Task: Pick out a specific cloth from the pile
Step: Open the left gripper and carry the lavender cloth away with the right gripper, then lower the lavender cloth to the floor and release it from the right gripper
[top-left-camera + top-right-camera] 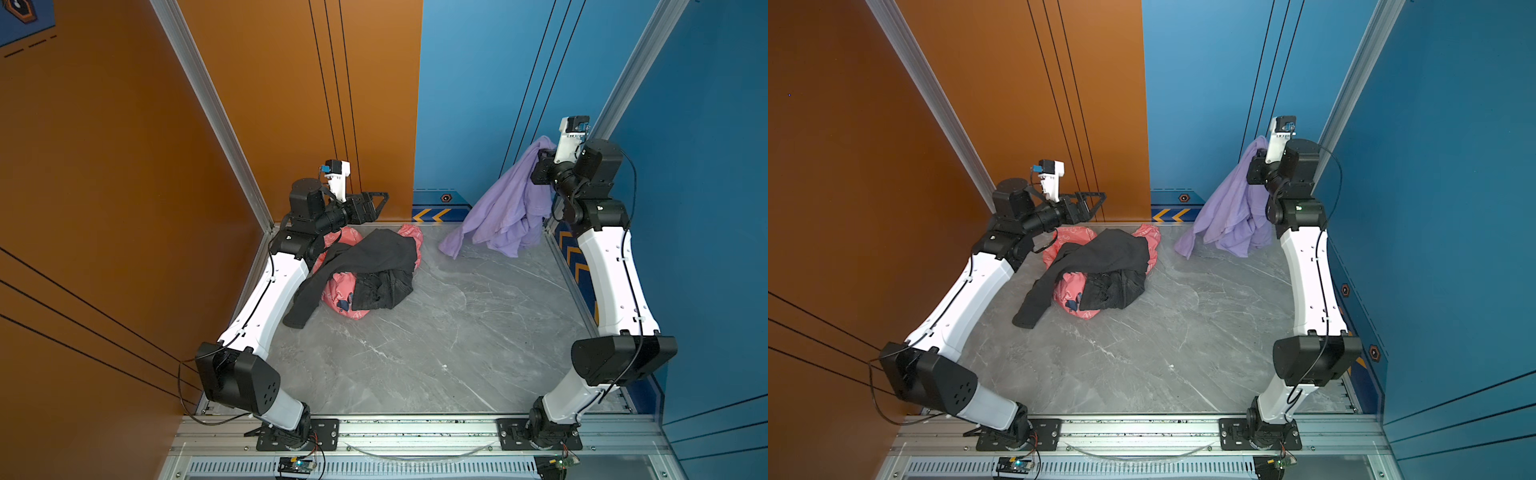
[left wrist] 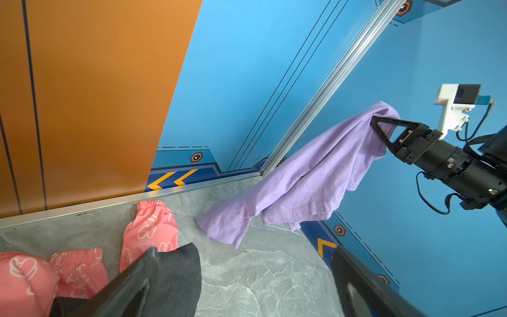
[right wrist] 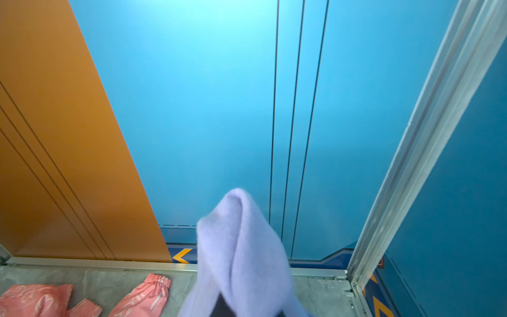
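Hanging from the right claw [image 2: 373,119], which is clamped tight on a top fold, the cloth [image 1: 503,208] sits at 1 o'clock of the counter [image 1: 457,332], well apart from the pile [image 1: 365,270] at 10 o'clock; lowest hem looks to brush the counter. Meanwhile the left claw [image 2: 245,249] gapes wide, empty, above the pile's far edge. Extraction looks basically done. Next: lower cloth onto bare counter around 4 o'clock, release, watch for fabric snagging the jaws
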